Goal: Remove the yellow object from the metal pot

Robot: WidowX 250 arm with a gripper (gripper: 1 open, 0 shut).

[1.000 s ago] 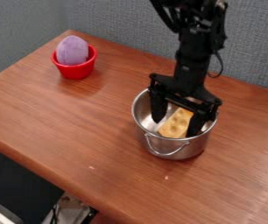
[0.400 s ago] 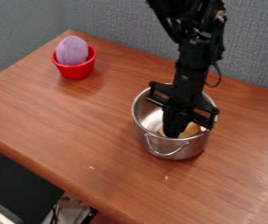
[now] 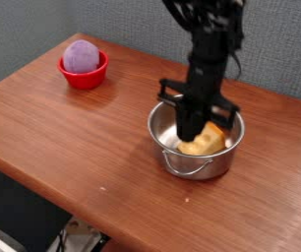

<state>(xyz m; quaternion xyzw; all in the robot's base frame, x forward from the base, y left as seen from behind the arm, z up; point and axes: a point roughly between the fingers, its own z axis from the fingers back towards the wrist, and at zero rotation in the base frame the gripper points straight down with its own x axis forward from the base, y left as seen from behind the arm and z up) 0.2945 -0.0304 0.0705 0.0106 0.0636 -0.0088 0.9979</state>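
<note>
A brown wooden table stands against a grey textured wall, with dark floor below its near edge. The shiny cylindrical metal pot sits on the table. Well apart from the pot, toward the far left corner, a small red bowl holds a purple egg-shaped object. Inside the pot lies the yellow-orange wedge-like object, tilted against the right wall. The black gripper points straight down into the pot, its jaws pressed together and touching the yellow object. Whether they pinch it cannot be told.
</note>
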